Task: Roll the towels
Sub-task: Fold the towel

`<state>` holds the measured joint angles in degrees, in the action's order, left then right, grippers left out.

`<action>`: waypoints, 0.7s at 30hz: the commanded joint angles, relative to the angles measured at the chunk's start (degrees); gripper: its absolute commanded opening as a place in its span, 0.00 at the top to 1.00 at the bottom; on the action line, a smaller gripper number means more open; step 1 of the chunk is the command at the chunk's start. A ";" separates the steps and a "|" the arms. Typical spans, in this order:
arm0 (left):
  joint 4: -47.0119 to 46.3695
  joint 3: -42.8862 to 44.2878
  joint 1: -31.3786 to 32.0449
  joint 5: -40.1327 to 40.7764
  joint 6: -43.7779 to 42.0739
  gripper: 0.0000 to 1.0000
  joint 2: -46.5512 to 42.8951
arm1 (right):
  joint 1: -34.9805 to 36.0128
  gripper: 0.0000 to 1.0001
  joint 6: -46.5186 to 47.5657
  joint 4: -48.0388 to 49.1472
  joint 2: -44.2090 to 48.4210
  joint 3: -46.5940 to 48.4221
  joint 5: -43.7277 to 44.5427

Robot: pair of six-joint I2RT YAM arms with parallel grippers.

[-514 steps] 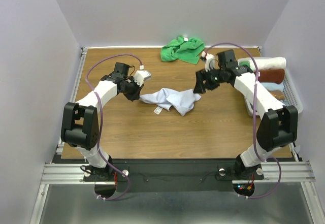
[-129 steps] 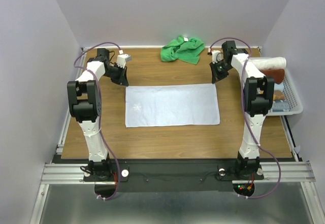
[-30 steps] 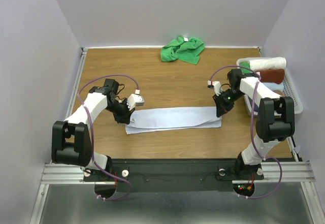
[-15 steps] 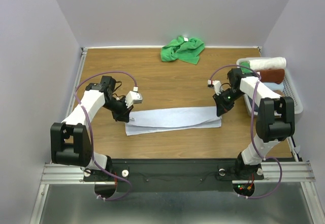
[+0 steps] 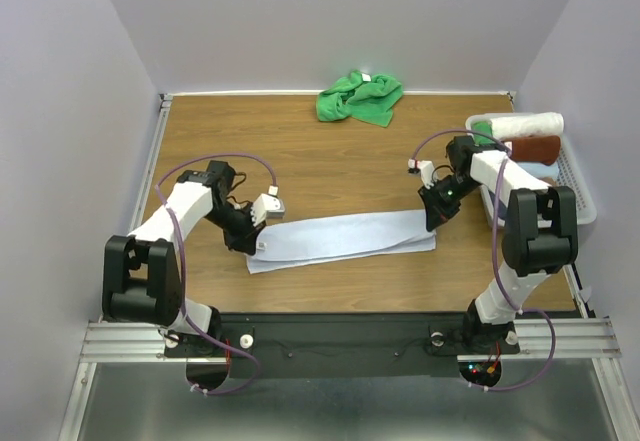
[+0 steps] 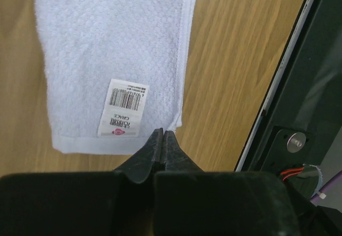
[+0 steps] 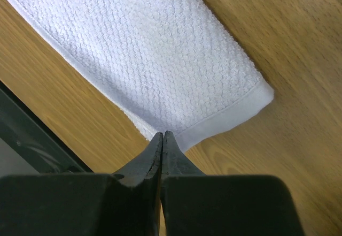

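Note:
The pale bluish-white towel (image 5: 340,236) lies on the wooden table as a long narrow folded strip, its left end angled toward the near edge. Its barcode label (image 6: 124,109) faces up at that end. My left gripper (image 5: 250,244) (image 6: 163,131) is shut, tips at the towel's (image 6: 112,48) near left corner, with no cloth visible between them. My right gripper (image 5: 432,223) (image 7: 163,134) is shut too, tips on the hem at the right end of the towel (image 7: 155,48). The green towel (image 5: 360,98) sits crumpled at the table's back edge.
A white basket (image 5: 575,186) at the right edge holds a cream-white rolled towel (image 5: 525,123) and a brown one (image 5: 535,148). The table's black front rail (image 6: 278,86) runs close beside the left gripper.
The left gripper has moved toward the near edge, and the towel's left end has shifted that way with it, leaving the strip slanted. The right gripper has moved too, coming down and closing.

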<state>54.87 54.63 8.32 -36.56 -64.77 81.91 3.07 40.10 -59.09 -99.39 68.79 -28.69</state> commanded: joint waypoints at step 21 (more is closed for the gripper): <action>-2.30 4.60 5.13 3.25 8.76 0.51 -1.05 | 0.44 0.55 -4.32 -3.14 -0.97 14.51 -2.69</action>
<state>51.09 55.24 14.04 -30.65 -59.61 83.66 3.07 37.78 -61.28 -100.14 78.50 -29.19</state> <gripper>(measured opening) 0.488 0.491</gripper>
